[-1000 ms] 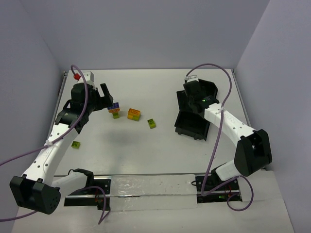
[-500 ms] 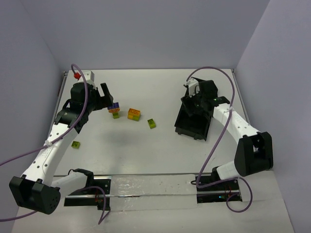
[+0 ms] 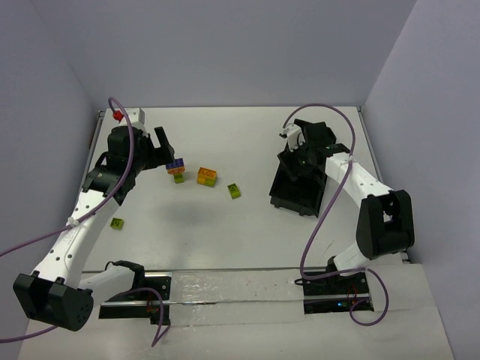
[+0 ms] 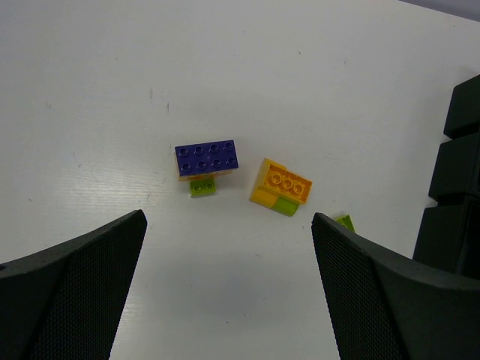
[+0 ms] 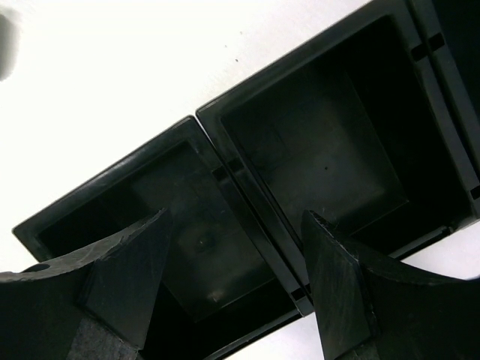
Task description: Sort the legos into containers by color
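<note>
Left gripper [image 4: 227, 225] wide open, empty, above blue-purple brick [image 4: 208, 158] stacked on orange brick [image 3: 177, 171]: you risk grabbing mixed colors. Right gripper [image 5: 236, 217] half-open, empty, over tray [image 5: 241, 191].

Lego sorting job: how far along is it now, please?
Done: nothing seen; the long black plastic tray shows two empty compartments. In hand: nothing; left gripper and right gripper are open. Left: purple studded brick, orange brick and two separate lime green bricks, all on the table.
</note>
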